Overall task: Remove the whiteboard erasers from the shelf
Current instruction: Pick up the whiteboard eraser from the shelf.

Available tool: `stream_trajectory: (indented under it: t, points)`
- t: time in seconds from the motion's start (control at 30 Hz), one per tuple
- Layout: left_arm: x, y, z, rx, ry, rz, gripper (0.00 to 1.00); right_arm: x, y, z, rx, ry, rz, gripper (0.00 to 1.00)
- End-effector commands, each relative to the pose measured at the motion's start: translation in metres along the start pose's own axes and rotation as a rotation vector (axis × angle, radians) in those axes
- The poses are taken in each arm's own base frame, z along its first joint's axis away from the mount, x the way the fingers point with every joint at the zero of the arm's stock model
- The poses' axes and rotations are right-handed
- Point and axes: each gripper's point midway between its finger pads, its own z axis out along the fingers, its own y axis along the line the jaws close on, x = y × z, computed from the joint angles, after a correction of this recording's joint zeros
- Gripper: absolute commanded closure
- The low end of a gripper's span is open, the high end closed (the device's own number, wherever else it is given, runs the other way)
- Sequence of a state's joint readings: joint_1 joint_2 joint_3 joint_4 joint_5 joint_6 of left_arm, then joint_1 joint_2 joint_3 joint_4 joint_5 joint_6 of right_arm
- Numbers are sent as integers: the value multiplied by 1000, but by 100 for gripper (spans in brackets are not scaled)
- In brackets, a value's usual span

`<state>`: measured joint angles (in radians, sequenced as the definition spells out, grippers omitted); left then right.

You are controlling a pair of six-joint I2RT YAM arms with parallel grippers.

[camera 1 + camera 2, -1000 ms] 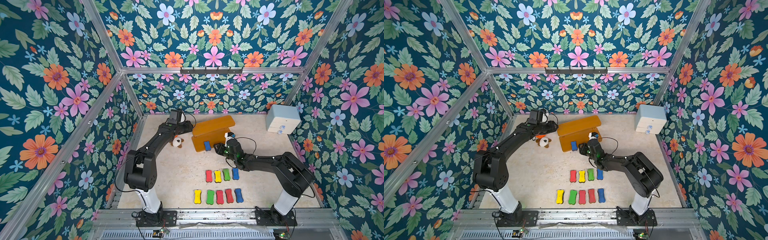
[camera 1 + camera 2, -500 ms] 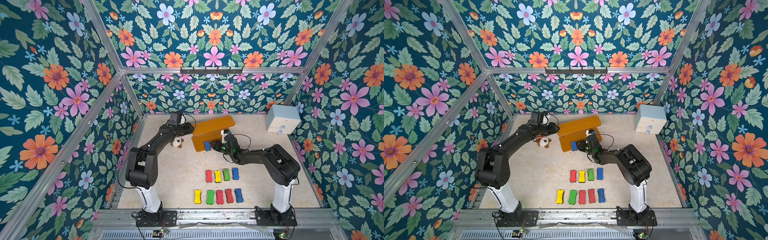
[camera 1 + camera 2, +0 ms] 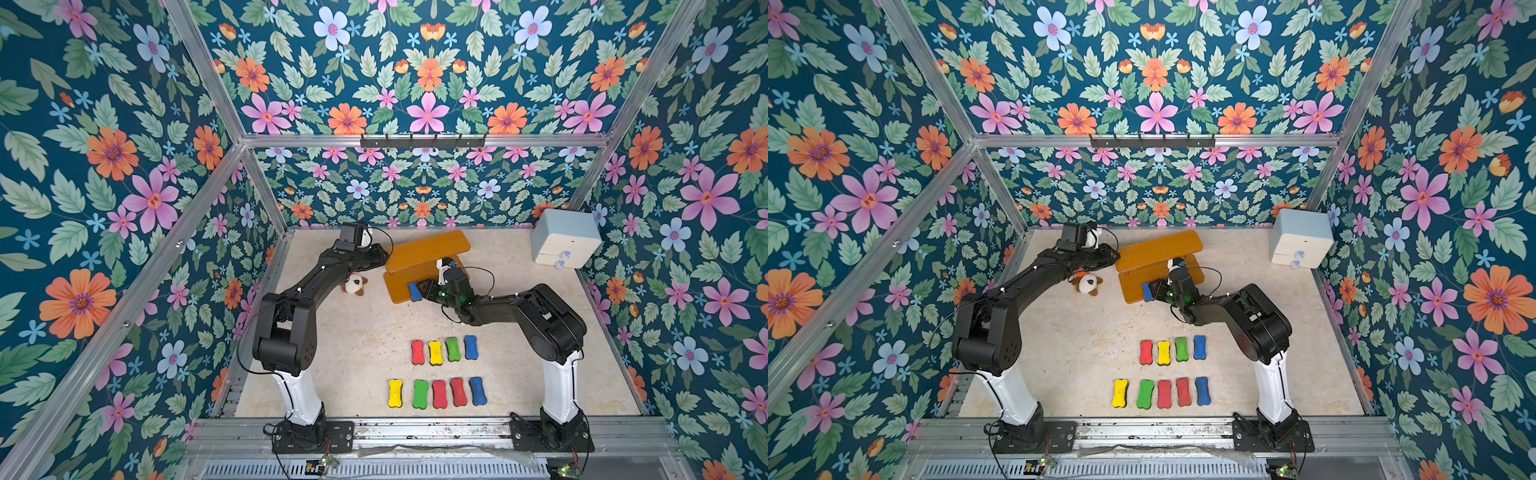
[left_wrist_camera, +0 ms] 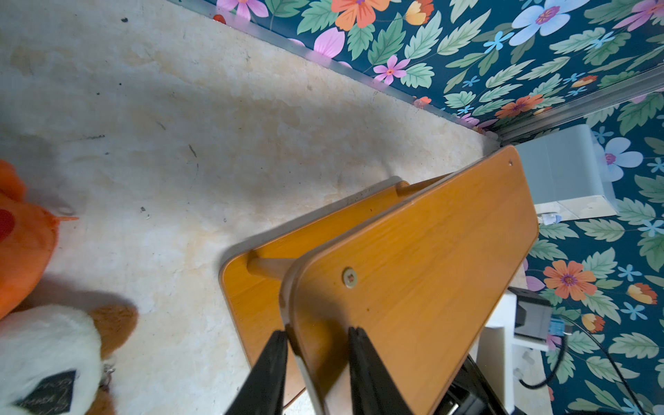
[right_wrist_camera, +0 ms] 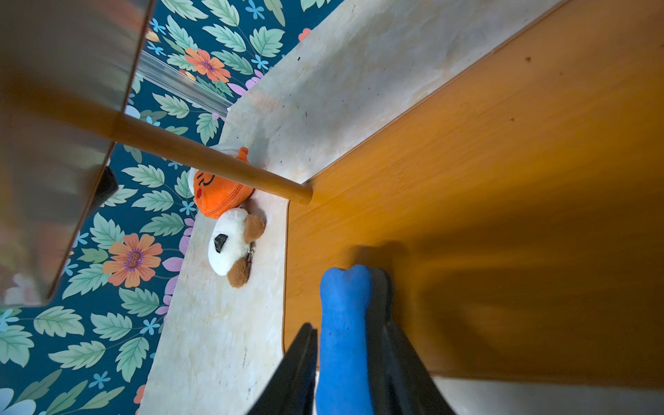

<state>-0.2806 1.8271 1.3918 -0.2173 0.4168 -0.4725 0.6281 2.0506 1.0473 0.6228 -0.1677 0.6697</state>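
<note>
Right gripper (image 5: 346, 332) straddles a blue eraser (image 3: 414, 291) on the shelf (image 3: 428, 248); nine others lie out on the table (image 3: 340, 365).

Nearest, five erasers (image 3: 439, 394) lie in a row: yellow, green, red, red, blue. Just behind them, four erasers (image 3: 452, 349) run red, yellow, green, blue. Farther back, the right fingers are open around the blue eraser, which lies flat near a front corner of the lower board, dark underside toward one finger. Beyond, the left gripper (image 4: 318, 336) straddles a corner of the upper board, one finger above and one below, both seeming to touch it. A brown-white plush (image 3: 354, 286) and an orange plush (image 5: 217, 194) sit beside the shelf. A pale drawer box (image 3: 565, 239) stands in the far corner.
</note>
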Motion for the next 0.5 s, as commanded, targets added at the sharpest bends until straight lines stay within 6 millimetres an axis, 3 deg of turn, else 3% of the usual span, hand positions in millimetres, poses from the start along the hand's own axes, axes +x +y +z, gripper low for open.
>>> stream_trajectory:
  t: [0.0,0.47]
  points:
    - [10,9,2,-28,36,-15,66,2,2,4,-16,10,10,64]
    - [11,8,2,-25,40,-18,66,14,-8,14,-8,44,34,70]
